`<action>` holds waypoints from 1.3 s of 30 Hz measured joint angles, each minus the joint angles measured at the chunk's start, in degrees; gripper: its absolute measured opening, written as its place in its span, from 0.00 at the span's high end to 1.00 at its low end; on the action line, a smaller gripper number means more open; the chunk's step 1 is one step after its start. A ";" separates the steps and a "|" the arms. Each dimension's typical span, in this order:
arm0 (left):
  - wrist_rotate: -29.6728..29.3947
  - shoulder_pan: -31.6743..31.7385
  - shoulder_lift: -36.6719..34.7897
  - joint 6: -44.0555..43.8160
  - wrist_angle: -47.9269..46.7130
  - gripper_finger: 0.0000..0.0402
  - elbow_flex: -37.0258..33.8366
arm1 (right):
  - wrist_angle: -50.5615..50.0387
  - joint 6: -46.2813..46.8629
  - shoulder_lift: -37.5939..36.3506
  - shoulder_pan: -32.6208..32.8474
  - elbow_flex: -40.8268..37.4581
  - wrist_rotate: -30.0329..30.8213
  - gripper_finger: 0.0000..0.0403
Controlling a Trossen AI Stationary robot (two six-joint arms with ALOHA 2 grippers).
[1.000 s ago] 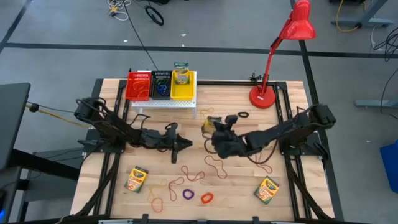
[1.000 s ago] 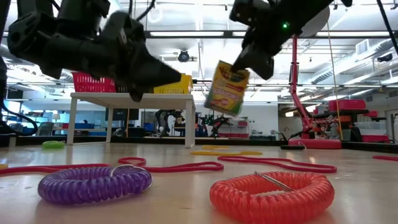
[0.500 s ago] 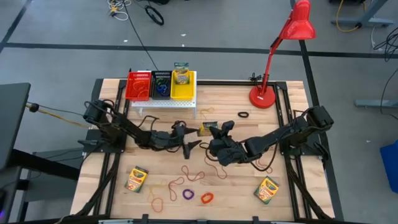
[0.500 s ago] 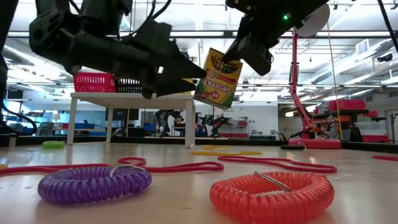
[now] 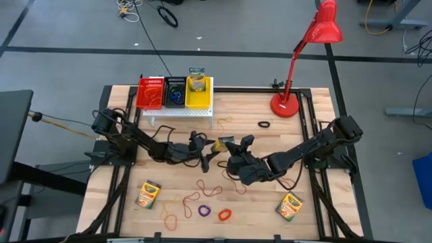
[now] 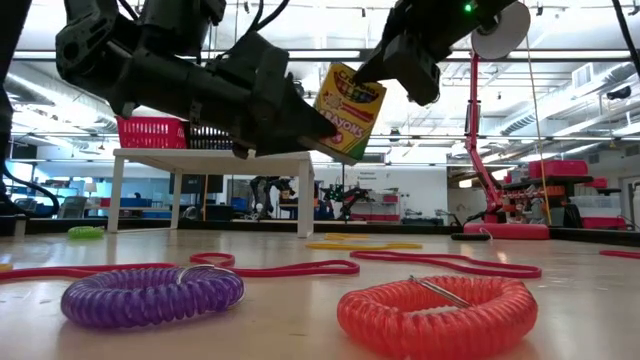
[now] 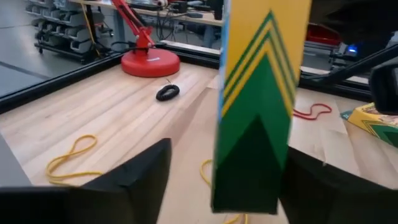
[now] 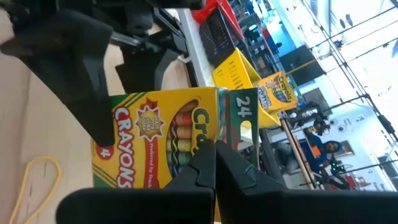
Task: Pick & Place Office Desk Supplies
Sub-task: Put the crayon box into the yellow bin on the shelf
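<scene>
High view: right pincer [image 5: 228,145] gripped a crayon box [image 5: 224,142] mid-bench; left pincer [image 5: 210,150] gaped around it. Loose boxes, bands and loops remained.

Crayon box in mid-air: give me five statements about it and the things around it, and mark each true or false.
1. The right gripper holds the crayon box clear of the table. True.
2. The left gripper is shut on the box. False: its fingers are open on either side of it.
3. Two more crayon boxes lie on the table near its front edge. True.
4. The red lamp lies toppled on the table. False: it stands upright on its base.
5. The purple coil lies in the yellow bin. False: it lies on the table beside the orange coil.
</scene>
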 joint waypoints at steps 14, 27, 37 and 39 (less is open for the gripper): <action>-1.25 -2.87 -0.04 5.53 1.84 0.70 -0.42 | 3.26 1.60 -0.02 0.24 0.00 -0.78 0.85; 7.65 -2.45 -0.09 8.87 29.18 0.69 -17.59 | 6.28 11.27 -8.40 -2.79 0.04 -11.88 0.47; 12.03 -1.41 -0.09 12.19 31.21 0.69 -19.85 | -17.90 27.64 -7.08 -17.16 15.26 -58.03 0.35; 12.58 -0.82 -0.09 12.07 31.20 0.69 -19.82 | -23.59 27.14 -3.88 -18.08 20.79 -62.23 0.33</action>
